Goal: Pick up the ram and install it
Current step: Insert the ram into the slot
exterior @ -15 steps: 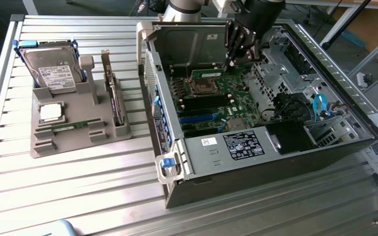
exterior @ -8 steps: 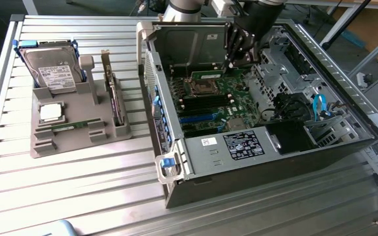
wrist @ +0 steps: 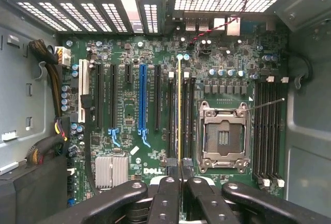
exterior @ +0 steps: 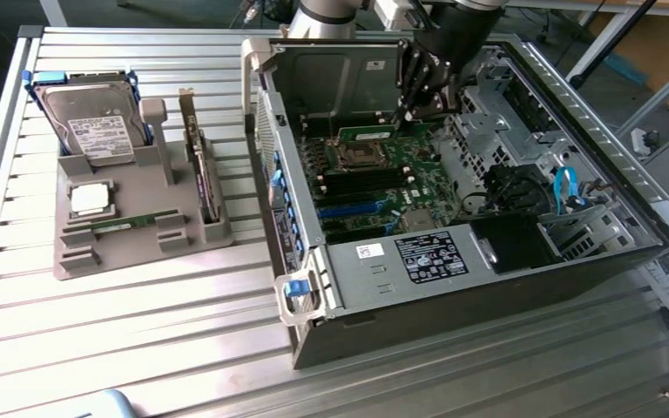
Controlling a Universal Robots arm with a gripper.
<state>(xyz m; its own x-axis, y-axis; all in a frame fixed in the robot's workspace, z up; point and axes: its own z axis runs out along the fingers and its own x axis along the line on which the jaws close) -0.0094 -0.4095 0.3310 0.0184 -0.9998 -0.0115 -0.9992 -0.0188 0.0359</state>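
- Inside the open computer case (exterior: pixel 474 270), which lies on its side on a slatted metal table (exterior: pixel 137 348), the gripper (exterior: pixel 408 117) reaches down over the motherboard (wrist: pixel 129 105); its jaws are closed on the ram (exterior: pixel 368 135)
- Seen from the wrist view, the ram (wrist: pixel 179 110) appears edge-on as a thin yellow-green line running out from between the black fingers (wrist: pixel 166 190); the gripper (wrist: pixel 179 169) pinches it at its near end
- That edge lines up with the long black memory slots (wrist: pixel 187 115) just beside the empty processor socket (wrist: pixel 223 138); whether the stick touches a slot or hangs above it cannot be told
- On the other side of those slots a blue expansion slot (wrist: pixel 142 97) runs parallel; a silver heat sink (wrist: pixel 111 170) sits near it
- On the exterior view's left, well apart from the case, a grey tray (exterior: pixel 137 257) rests on the table; a second ram stick (exterior: pixel 119 224) lies flat in it
- On the same tray sit a hard drive (exterior: pixel 97 122), a square silver processor chip (exterior: pixel 91 198) and an upright dark expansion card (exterior: pixel 203 170)
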